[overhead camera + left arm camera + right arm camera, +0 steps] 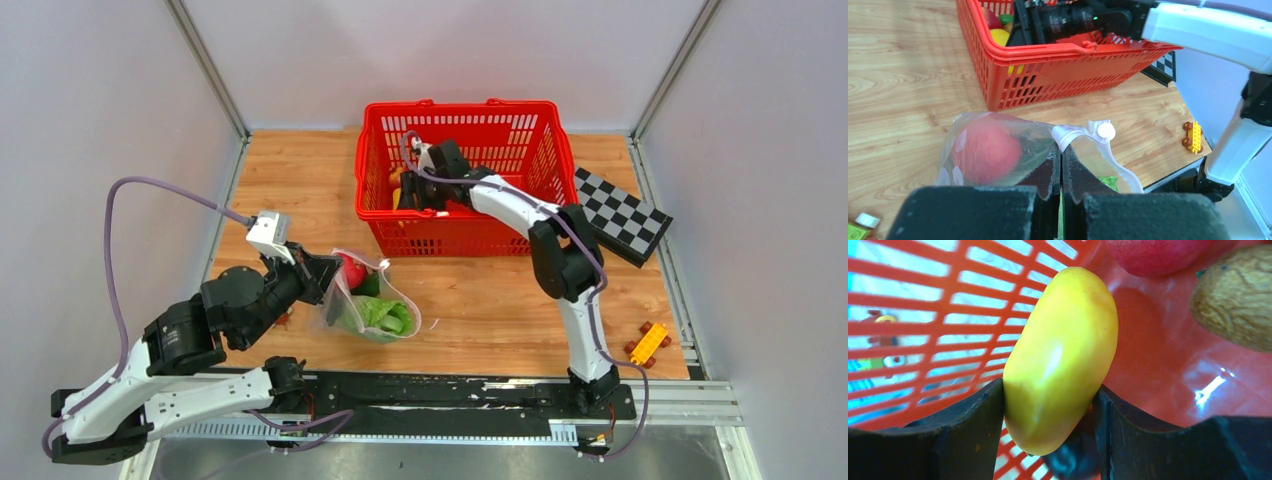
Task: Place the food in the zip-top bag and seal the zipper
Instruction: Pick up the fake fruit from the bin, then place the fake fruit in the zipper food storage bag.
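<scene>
Pale wooden table (pixel 480 300), grey walls around. Near left: clear zip-top bag (pixel 375 305) lying crinkled, red apple (pixel 352 270) and pale lettuce (pixel 388 316) inside, mouth edge clenched flat in the left gripper (pixel 1061 152) (white zipper (pixel 1074 134) piece clearest from that wrist). Farther back: right arm stretched out, wrist down inside the red basket (pixel 460 238), right gripper (pixel 1048 392) grasping the yellow mango (pixel 1063 360) against the mesh, plain only up close.

Pale grey walls (pixel 90 110) close in a light wooden tabletop (pixel 480 300) on three sides, with metal strips (pixel 208 65) running up the corners. The light is soft and even.
</scene>
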You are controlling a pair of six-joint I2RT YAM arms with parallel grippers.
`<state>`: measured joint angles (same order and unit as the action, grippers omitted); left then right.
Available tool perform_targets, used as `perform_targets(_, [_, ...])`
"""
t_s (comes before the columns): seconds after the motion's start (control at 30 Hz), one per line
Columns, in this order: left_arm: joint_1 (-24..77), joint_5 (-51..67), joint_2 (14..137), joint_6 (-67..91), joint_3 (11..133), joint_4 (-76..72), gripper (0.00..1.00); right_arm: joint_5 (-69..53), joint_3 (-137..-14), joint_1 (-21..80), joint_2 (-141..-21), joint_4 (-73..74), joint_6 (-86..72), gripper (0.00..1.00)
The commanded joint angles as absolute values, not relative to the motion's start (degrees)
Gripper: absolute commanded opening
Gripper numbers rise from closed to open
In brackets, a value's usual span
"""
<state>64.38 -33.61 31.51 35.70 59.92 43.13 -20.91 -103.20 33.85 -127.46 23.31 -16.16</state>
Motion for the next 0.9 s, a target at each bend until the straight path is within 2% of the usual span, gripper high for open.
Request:
perform_targets(0.0, [64.46,-33.08,32.19,35.68,59.83,39.22,0.0,-24.01,-98.06,32.25,-115.91,15.83,-17.64,0.24])
perform_targets(0.33, [64.42,-31.96,33.3,35.25,59.53,38.23,0.01,-21.88,-86.04,30.47,-102.43,11.09,-17.46,0.23])
perform_targets(0.67, [64.42,-28.14,35.99,34.26,59.83,37.33,0.01,-24.27,-82.61,28.92,-91.56,8.72,-14.87,0.22])
perform_targets(0.87, [64.43,-25.82,38.27,33.42,60.41,35.92,0.01,-28.09,-77.29,28.92,-81.02,7.25,-13.94,0.23])
